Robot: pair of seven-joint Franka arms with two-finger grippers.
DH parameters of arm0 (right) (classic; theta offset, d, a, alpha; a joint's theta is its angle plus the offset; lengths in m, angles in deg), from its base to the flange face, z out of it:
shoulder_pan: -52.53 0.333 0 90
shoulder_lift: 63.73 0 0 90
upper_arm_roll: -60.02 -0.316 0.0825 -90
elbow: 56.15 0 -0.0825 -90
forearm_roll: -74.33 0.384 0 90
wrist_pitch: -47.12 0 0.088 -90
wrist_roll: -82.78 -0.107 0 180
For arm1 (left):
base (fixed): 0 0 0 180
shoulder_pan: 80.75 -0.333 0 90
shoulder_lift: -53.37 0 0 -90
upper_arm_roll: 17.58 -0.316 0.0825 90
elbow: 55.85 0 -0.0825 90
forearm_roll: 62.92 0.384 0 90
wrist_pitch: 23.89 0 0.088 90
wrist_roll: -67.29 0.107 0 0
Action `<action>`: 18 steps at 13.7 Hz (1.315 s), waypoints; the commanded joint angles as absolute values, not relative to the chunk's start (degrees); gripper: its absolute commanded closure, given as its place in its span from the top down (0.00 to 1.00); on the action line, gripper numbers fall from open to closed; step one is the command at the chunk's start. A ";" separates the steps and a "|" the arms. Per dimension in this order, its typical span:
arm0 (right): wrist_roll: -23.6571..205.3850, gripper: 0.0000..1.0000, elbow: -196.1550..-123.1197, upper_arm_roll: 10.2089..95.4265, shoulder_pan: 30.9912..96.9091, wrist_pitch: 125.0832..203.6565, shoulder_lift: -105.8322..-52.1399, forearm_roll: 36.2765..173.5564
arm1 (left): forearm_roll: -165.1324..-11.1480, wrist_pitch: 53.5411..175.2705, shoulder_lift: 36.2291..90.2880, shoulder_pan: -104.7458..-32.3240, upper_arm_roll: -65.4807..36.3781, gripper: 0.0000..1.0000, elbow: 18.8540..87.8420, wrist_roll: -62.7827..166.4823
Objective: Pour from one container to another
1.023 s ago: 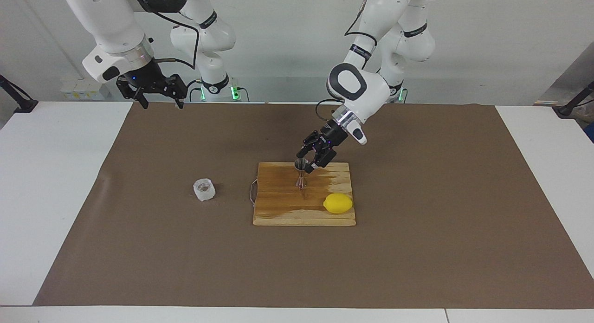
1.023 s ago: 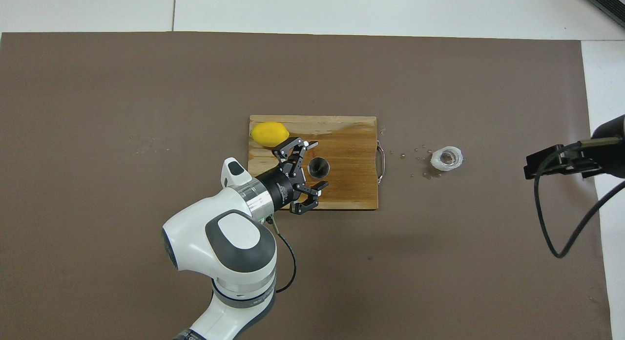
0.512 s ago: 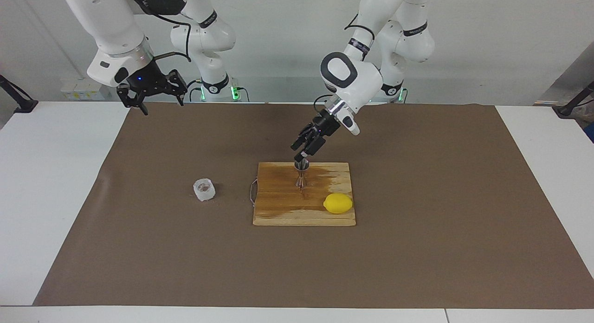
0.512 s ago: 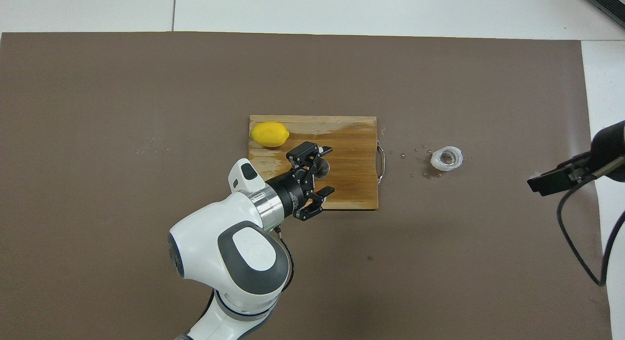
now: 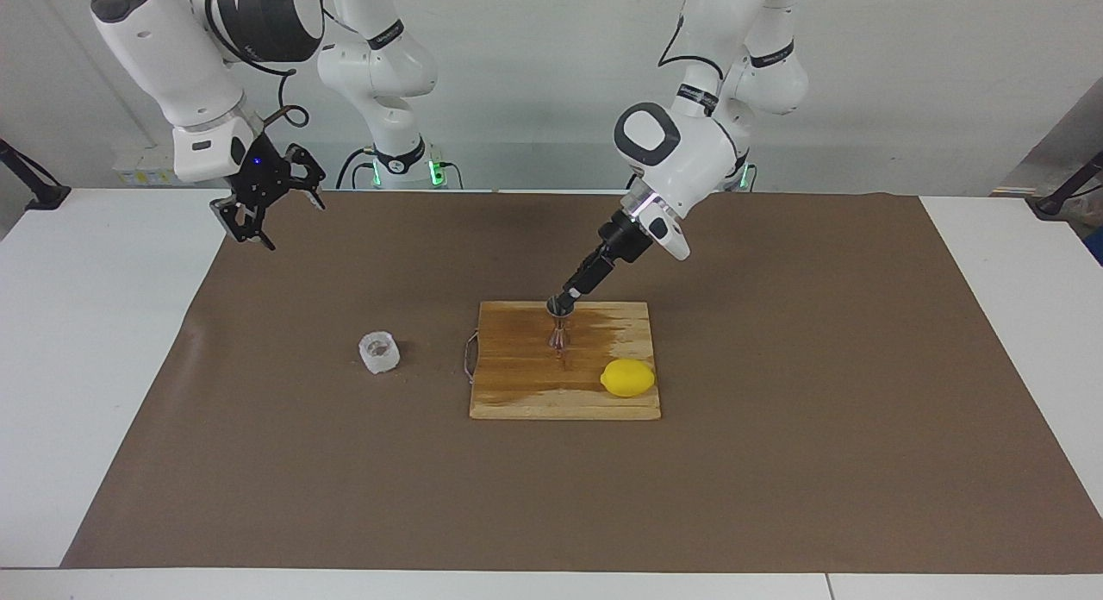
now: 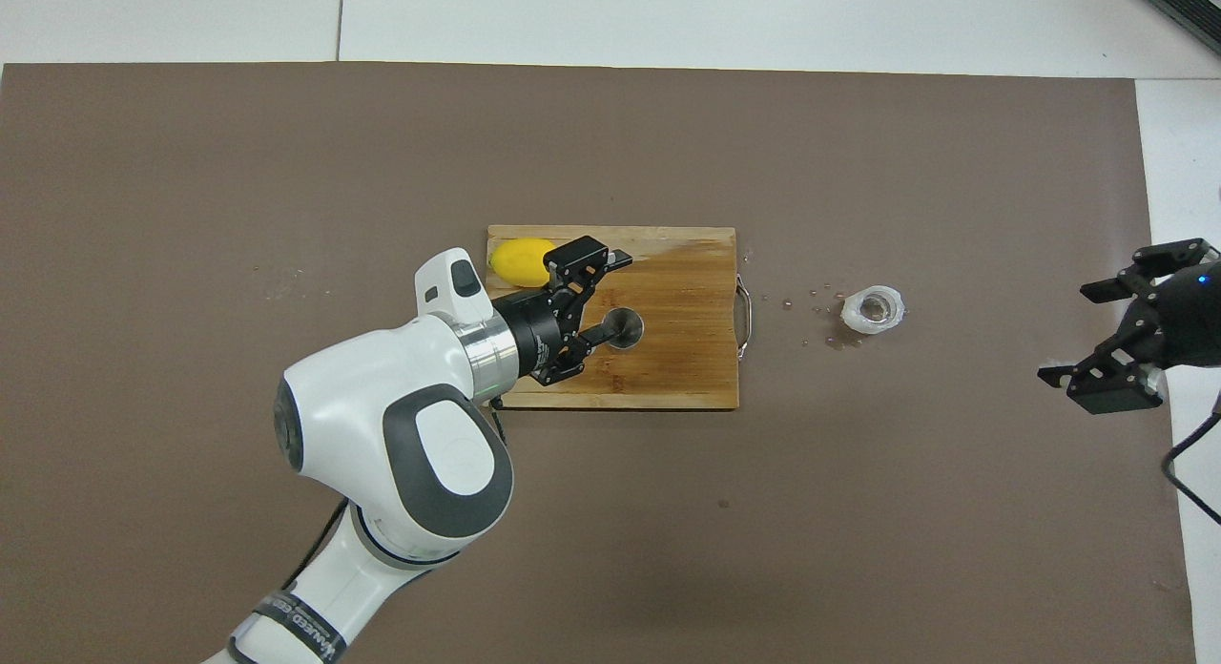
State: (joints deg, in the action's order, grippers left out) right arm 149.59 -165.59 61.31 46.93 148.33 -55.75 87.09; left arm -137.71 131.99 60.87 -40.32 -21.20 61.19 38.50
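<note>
The small whitish crinkled cup (image 5: 379,352) (image 6: 873,309) stands on the brown mat beside the board's handle, toward the right arm's end. The metal hourglass jigger (image 5: 559,324) (image 6: 624,328) stands upright on the wooden cutting board (image 5: 517,389) (image 6: 687,378). My left gripper (image 5: 564,303) (image 6: 609,297) hangs open just over the jigger's top, one fingertip at its rim, and I cannot tell if it touches. It grips nothing. My right gripper (image 5: 289,221) (image 6: 1087,332) is open and empty, raised over the mat's edge at the right arm's end.
A yellow lemon (image 5: 627,378) (image 6: 517,261) lies on the board's corner toward the left arm's end, partly covered from above by the left hand. Wet patches darken the board, and small drops (image 6: 811,311) lie on the mat between handle and cup.
The left wrist has turned, so its jaws now stand edge-on beside the jigger instead of straddling its top. The right gripper has rotated and come down a little.
</note>
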 commanded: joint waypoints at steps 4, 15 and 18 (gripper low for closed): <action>185.45 1.00 -169.35 60.98 38.12 154.17 -66.86 109.17 | -100.52 113.09 59.61 -51.37 -21.18 1.00 56.93 38.82; 219.26 1.00 -168.03 60.37 38.81 157.07 -87.90 130.75 | -65.74 88.90 48.81 -69.84 -21.18 1.00 54.11 64.28; 221.29 1.00 -168.56 60.37 40.74 160.58 -87.99 130.32 | -64.85 78.45 49.59 -72.92 -21.09 1.00 45.87 69.38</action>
State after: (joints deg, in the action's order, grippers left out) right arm 219.60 -168.29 60.48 39.71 158.38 -88.04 129.45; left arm -66.42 84.82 48.84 -70.91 -21.73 51.35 65.85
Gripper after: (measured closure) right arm 0.000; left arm 0.000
